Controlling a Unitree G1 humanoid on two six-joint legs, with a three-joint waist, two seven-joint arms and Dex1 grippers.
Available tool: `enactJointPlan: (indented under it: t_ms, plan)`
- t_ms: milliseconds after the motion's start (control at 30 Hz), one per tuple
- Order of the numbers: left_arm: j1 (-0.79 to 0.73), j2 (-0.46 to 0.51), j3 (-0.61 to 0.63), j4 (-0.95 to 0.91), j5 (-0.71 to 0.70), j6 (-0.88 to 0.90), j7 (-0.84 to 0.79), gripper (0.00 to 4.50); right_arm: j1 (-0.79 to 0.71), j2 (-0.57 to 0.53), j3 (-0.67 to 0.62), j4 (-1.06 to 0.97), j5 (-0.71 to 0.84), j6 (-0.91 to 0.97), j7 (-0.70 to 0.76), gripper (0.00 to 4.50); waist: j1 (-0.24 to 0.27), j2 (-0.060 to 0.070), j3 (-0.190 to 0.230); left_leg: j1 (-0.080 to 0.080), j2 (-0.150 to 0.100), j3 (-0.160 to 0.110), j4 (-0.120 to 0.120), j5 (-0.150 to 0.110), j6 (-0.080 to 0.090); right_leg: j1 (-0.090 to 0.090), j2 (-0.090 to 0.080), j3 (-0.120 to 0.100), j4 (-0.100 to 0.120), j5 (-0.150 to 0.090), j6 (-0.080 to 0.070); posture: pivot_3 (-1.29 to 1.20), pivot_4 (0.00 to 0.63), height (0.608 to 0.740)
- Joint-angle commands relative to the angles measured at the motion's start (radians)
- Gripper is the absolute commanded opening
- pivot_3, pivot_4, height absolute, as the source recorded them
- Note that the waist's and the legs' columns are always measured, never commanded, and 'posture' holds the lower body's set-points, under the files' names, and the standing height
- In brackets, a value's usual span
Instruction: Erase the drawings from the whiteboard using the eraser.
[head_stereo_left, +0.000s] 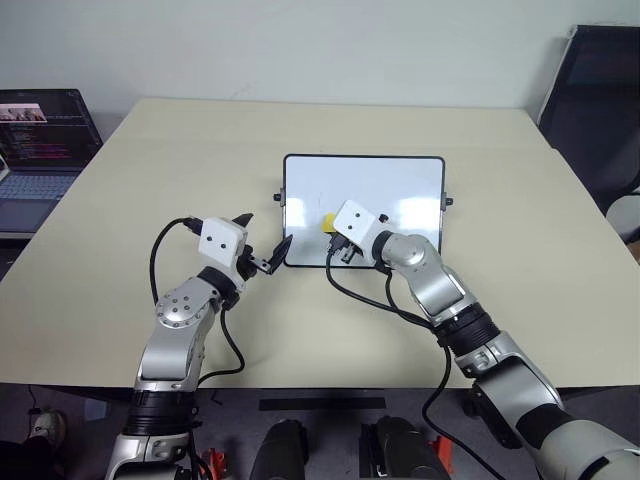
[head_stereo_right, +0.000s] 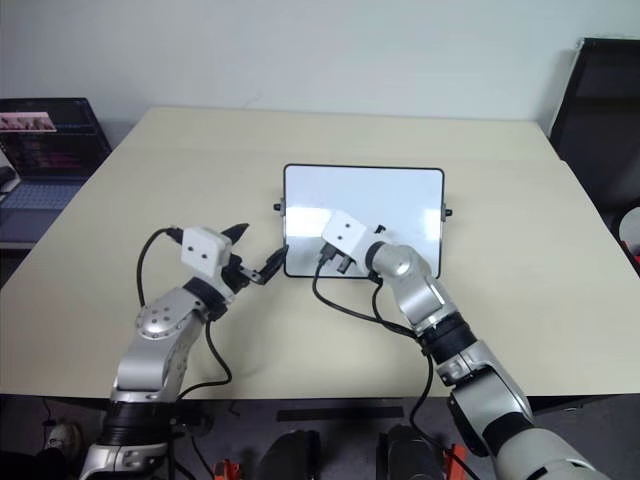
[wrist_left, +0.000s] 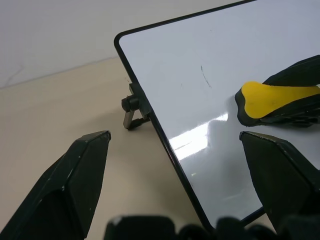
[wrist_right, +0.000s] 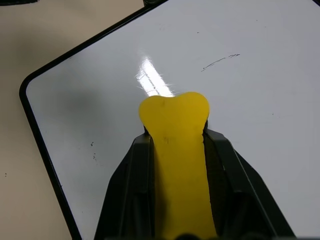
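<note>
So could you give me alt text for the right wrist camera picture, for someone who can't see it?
A yellow eraser is clamped between the right gripper's two black fingers, over a glossy white whiteboard with a thin black frame. One short dark stroke remains on the board, which lies on a beige table.

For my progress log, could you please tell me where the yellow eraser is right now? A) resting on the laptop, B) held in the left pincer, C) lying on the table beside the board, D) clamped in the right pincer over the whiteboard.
D: the eraser sits clamped between the right pincer's fingers, over the whiteboard.
</note>
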Motion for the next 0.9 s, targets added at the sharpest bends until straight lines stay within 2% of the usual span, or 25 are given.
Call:
enactJointPlan:
  t_ms: [33,233,467,633,900]
  plan:
    - [-0.017,0.009,0.007,-0.054,-0.002,-0.001,0.004,4.50,-0.077,0.026,-0.071,0.060,0.017,-0.053,-0.083,0.98,-0.001,0.000,0.000,0.000,0.000,0.000,0.000,0.000,0.000,0.000,0.000,0.000,0.000,0.000,0.000,0.00,0.150,0.740]
    - [-0.032,0.010,0.004,-0.056,-0.002,0.009,0.003,4.50,-0.183,0.077,-0.118,0.191,0.026,-0.160,-0.183,0.98,-0.003,0.000,0.000,0.000,0.000,0.000,-0.001,0.000,0.000,0.000,0.000,0.000,0.000,0.000,0.000,0.00,0.150,0.740]
    - [-0.021,0.009,0.009,-0.078,0.000,0.018,0.010,4.50,-0.235,0.114,-0.104,0.291,0.013,-0.189,-0.191,0.98,-0.003,0.000,0.000,-0.001,0.000,0.001,-0.003,-0.001,-0.001,-0.001,0.000,0.001,-0.001,0.000,0.000,0.00,0.150,0.740]
    - [-0.013,0.014,0.017,-0.091,0.000,0.022,0.015,4.50,-0.199,0.121,-0.058,0.273,-0.012,-0.152,-0.141,0.98,-0.006,0.000,0.000,0.000,0.000,0.000,-0.002,-0.001,-0.001,-0.001,0.000,0.000,0.000,0.000,0.000,0.00,0.150,0.740]
    - [-0.003,0.014,0.016,-0.084,-0.003,0.014,0.011,4.50,-0.060,0.074,-0.011,0.088,-0.035,-0.057,-0.062,0.98,-0.002,0.000,0.000,0.000,0.000,0.000,-0.002,-0.001,-0.001,-0.001,0.000,0.000,0.000,0.000,0.000,0.00,0.150,0.740]
